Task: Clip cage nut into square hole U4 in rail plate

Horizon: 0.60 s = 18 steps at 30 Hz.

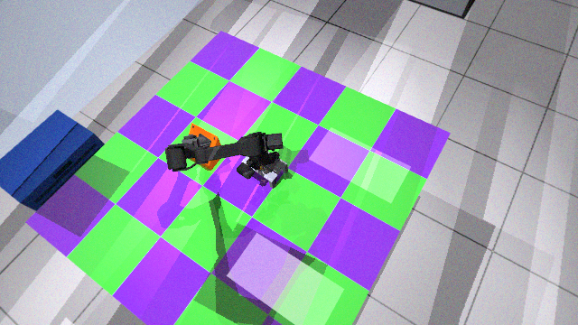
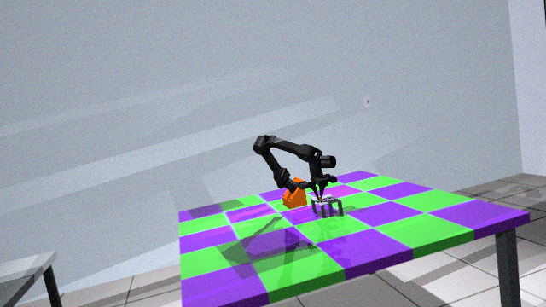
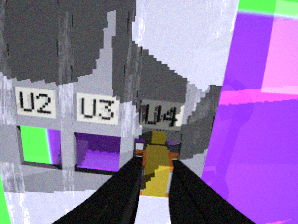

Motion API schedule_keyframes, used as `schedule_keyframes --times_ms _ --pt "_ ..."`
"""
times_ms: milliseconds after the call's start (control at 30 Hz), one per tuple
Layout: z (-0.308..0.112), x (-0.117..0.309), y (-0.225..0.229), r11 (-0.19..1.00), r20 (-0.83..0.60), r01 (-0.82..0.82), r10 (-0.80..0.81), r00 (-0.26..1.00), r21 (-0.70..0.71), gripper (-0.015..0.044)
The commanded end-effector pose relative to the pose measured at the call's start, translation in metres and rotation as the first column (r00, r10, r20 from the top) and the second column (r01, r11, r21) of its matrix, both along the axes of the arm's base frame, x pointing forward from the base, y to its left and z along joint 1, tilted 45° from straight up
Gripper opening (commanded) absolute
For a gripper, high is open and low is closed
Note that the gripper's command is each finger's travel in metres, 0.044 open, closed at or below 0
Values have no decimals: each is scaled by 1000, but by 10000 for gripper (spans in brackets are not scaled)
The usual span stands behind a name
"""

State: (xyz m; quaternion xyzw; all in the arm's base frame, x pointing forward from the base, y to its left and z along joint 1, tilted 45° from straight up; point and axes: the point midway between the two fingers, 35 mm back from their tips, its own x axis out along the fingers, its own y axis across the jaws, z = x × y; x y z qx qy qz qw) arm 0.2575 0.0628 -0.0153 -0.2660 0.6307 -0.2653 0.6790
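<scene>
The black two-fingered hand [image 1: 264, 168] [image 2: 320, 199] [image 3: 154, 167] grips the small yellow cage nut [image 2: 320, 199] [image 3: 157, 162], whose wings probably flex springily, best squeezed evenly from left and right.

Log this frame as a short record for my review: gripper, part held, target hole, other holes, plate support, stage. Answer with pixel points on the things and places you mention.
gripper: shut on the cage nut, fingers pointing down [image 2: 320, 199] [image 3: 156, 167]
part held: yellow cage nut [image 3: 157, 172]
target hole: U4, the nut at it; how deep the wings reach cannot be told
other holes: U2 [image 3: 41, 145] and U3 [image 3: 98, 151], nothing clipped in either
plate support: rail plate [image 2: 333, 199] [image 3: 30, 182] raised on legs above the checkered table [image 1: 370, 253] [image 2: 439, 226]
stage: probably insertion; release still to do
</scene>
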Motion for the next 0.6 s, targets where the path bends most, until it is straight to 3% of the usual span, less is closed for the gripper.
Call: schedule_keyframes --times_ms 0,467,567 --pt "0 0 0 1000 0 0 0 1000 0 63" --pt "0 0 0 1000 0 0 0 1000 0 430" --pt "0 0 0 1000 0 0 0 1000 0 440"
